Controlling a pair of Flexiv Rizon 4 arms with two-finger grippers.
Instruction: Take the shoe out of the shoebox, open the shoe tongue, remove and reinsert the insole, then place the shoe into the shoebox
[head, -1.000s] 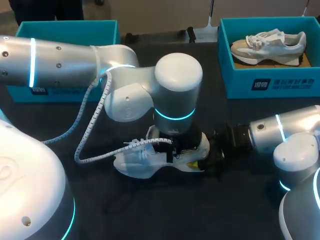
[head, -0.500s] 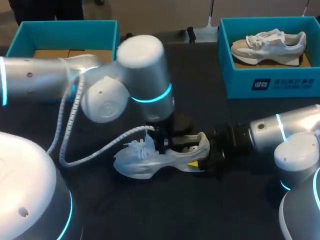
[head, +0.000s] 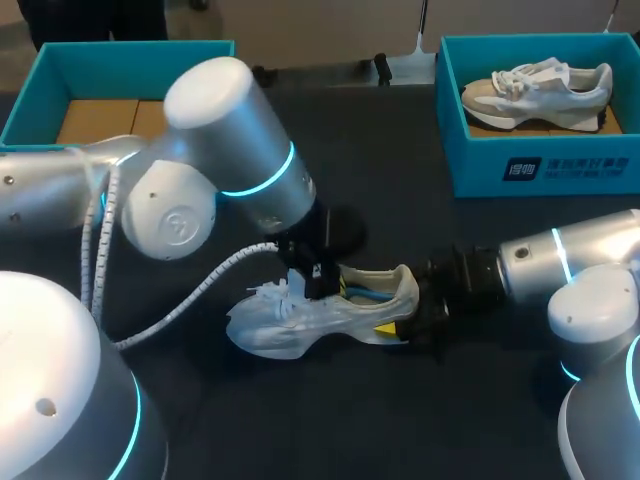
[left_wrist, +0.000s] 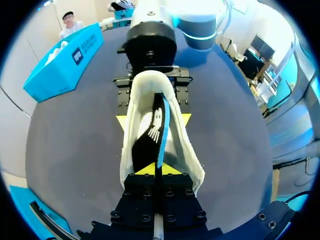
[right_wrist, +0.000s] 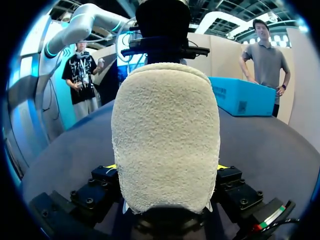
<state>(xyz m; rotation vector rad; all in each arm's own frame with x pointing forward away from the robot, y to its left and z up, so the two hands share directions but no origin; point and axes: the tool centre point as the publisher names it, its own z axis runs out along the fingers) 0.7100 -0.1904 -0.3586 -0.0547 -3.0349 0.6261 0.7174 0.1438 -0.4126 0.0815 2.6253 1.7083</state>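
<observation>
Our left gripper (left_wrist: 156, 170) pinched the insole (left_wrist: 152, 132) mid-frame while our right gripper (right_wrist: 165, 170) clamped the shoe (head: 300, 322) steady.

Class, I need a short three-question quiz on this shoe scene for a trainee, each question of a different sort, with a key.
1. True or false: the right gripper is shut on the heel of the white shoe that lies on the table.
2. Which thing is pinched between the fingers of the left gripper? A. the insole; B. a lace; C. nothing.
3. How many shoes lie in the blue shoebox at the table's far right?

Key:
1. True: its yellow tips sit on either side of the heel.
2. A: the insole stands on edge in the shoe's opening.
3. One, a pale shoe.
</observation>
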